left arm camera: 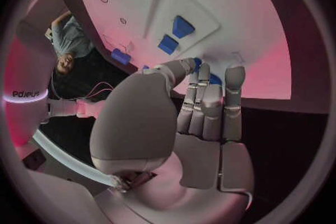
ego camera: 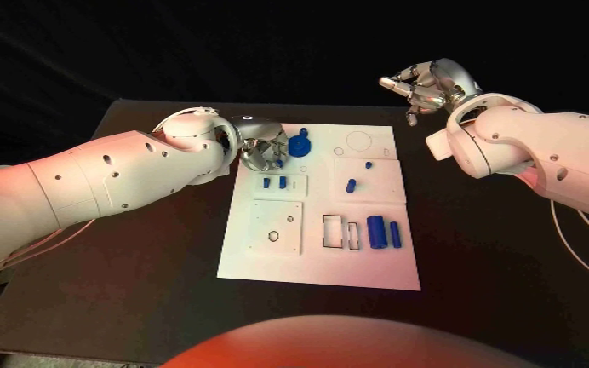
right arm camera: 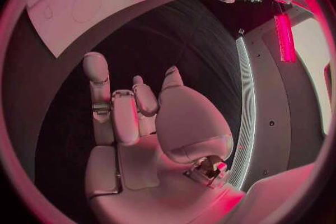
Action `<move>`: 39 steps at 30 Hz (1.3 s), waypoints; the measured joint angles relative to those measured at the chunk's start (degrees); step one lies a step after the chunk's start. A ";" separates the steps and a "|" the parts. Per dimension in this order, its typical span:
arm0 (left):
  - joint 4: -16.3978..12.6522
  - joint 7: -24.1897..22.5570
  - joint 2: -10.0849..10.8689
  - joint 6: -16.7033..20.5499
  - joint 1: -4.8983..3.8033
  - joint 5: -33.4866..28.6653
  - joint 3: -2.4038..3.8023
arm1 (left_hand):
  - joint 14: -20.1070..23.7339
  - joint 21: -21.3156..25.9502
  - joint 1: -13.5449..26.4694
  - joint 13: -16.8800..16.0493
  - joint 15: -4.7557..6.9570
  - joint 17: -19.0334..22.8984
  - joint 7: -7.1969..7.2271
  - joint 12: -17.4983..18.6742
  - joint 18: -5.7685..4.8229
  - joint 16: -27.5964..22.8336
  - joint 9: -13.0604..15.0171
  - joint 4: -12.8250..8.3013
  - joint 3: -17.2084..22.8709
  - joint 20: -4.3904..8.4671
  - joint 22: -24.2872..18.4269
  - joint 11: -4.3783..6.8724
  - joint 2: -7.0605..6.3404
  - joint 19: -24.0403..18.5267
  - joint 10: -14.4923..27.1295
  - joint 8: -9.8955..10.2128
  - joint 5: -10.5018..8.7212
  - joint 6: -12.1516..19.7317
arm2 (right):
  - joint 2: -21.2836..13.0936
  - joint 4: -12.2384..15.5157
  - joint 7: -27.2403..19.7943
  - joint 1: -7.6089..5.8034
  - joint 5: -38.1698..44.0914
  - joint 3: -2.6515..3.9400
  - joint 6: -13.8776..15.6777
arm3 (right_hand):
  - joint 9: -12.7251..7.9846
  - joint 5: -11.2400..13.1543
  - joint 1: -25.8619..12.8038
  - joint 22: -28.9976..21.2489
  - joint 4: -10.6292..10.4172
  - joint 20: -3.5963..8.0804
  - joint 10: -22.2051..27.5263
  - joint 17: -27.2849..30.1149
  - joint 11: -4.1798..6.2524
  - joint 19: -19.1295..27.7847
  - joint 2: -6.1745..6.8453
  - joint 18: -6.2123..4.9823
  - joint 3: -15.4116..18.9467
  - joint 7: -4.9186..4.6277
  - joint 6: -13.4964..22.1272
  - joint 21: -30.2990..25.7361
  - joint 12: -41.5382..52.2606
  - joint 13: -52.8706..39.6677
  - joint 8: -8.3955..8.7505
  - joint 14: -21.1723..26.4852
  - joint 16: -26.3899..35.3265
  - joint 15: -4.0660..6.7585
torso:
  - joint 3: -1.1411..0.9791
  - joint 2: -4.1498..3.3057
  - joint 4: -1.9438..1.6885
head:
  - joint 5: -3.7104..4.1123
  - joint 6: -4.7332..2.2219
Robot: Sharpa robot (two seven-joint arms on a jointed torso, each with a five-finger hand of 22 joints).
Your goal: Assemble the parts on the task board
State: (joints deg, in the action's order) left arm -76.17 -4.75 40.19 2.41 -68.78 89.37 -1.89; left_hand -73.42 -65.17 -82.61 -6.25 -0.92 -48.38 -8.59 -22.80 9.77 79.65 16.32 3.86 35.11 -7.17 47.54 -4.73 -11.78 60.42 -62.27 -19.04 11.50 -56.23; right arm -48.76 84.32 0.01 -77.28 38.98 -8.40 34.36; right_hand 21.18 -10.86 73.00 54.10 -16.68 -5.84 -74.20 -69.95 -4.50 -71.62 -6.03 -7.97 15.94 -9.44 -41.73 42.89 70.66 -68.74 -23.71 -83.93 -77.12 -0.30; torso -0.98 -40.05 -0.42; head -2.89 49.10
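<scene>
Currently left silver hand (ego camera: 261, 152) holds small blue plastic part (ego camera: 299, 145) beside round one at white task board's (ego camera: 322, 259) 11 o'clock; right silver hand (ego camera: 424, 85) hovers empty, fingers apart.

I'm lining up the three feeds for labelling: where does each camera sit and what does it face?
Head view: from the robot's head, down on the task board; both arms show.
Left wrist view: behind the left robot hand, facing the board's blue parts.
Right wrist view: behind the right robot hand, raised beside the board, facing it.
Shared: the round blue part and the left robot hand.
</scene>
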 measured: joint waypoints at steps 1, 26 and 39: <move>0.04 0.02 -0.05 -0.04 0.00 -0.02 0.00 | 0.00 0.00 0.00 0.00 0.00 -0.02 0.00 0.00 0.00 0.00 0.00 0.00 0.00 0.00 0.01 0.00 0.00 0.00 0.00 0.00 0.00 0.00 | 0.00 0.00 0.00 0.00 0.00 0.00 0.00 | 0.00 0.00 0.00 0.00 0.00 0.00 0.00 0.00 0.00 0.00 0.00 0.01 0.00 0.00 0.00 0.00 0.00 0.00 0.00 0.00 0.00 0.00 | 0.00 0.00 0.01 | 0.02 0.01; -0.03 1.46 -0.04 -1.56 -0.14 0.22 0.14 | -0.40 0.00 0.00 -1.28 0.40 -0.88 0.53 0.02 0.00 0.00 0.50 -0.89 -0.90 0.30 -0.13 0.52 -0.01 0.30 -1.34 -0.35 0.00 -1.31 | 0.03 -0.13 -0.01 0.02 0.00 0.00 0.00 | -0.10 0.00 0.00 -0.01 0.01 0.21 0.00 0.01 0.00 -0.21 0.00 0.00 0.33 0.00 0.00 0.00 0.00 0.00 -0.23 0.00 0.00 0.00 | 0.04 -0.01 -0.01 | 0.15 0.47; -0.20 1.33 0.06 -1.44 -0.11 0.25 0.09 | -0.40 0.45 0.31 -1.96 0.40 -1.87 0.36 0.02 -0.01 0.22 0.54 -0.95 -0.96 0.52 -0.50 0.50 0.30 0.08 -1.32 0.12 0.00 -0.87 | 0.07 -0.36 -0.03 0.10 0.00 0.00 0.00 | -0.10 0.00 0.00 -0.01 0.01 0.21 0.00 0.01 0.00 -0.21 0.00 0.00 0.33 0.00 0.00 -0.40 0.00 0.16 -0.23 0.00 0.00 0.00 | 0.04 0.07 -0.02 | 0.08 0.38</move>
State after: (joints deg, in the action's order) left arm -76.38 -3.42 40.25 0.97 -68.89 89.61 -1.80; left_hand -73.82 -64.72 -82.31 -8.21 -0.52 -50.25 -8.23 -22.78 9.76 79.87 16.87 2.91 34.15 -6.65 47.04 -4.23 -11.48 60.50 -63.60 -18.92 11.50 -57.11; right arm -48.69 83.96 -0.02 -77.18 38.98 -8.40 34.36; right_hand 21.08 -10.86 73.00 54.09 -16.67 -5.63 -74.20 -69.94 -4.50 -71.83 -6.02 -7.97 16.27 -9.44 -41.73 42.49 70.66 -68.59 -23.94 -83.94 -77.12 -0.30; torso -0.93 -39.98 -0.43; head -2.81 49.49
